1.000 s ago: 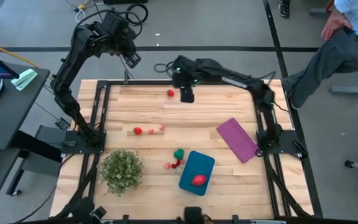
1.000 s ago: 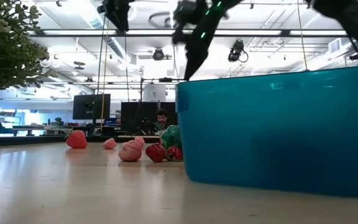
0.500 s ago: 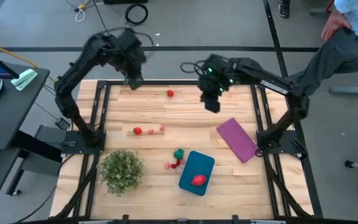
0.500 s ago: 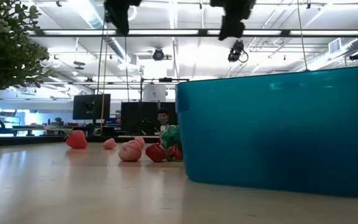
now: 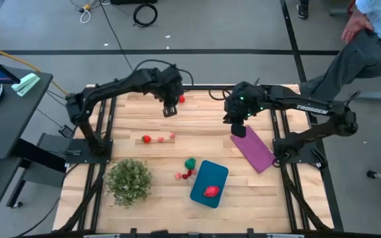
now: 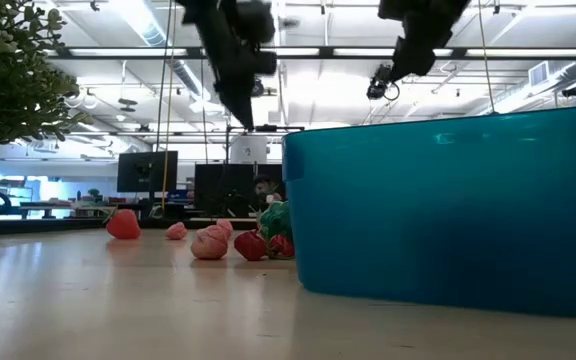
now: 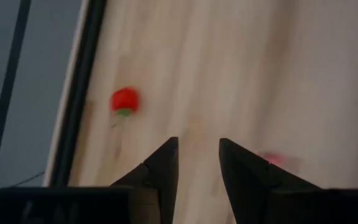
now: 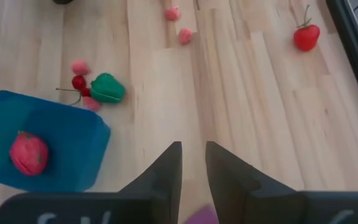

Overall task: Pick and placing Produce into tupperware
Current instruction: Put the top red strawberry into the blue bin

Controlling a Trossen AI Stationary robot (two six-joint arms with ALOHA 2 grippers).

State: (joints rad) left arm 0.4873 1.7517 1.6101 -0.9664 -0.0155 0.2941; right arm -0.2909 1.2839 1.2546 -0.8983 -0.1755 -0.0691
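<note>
**A robotics lab inside an open office hall**

A wooden table (image 5: 197, 132) is sitting in a black metal frame (image 5: 104, 119) on a grey concrete floor, with cables (image 5: 144, 12) trailing behind it. Beyond it, monitors (image 6: 148, 170) are glowing on desks under long ceiling lights (image 6: 118, 52) and exposed ducting. A person (image 5: 366, 39) is standing alongside.

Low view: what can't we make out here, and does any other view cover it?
- Inside of the teal container: its near wall hides it in the low view; the high view shows one red piece there.
- Green piece: half hidden behind the container's corner.
- Both grippers: cut off by the low view's top edge.
</note>
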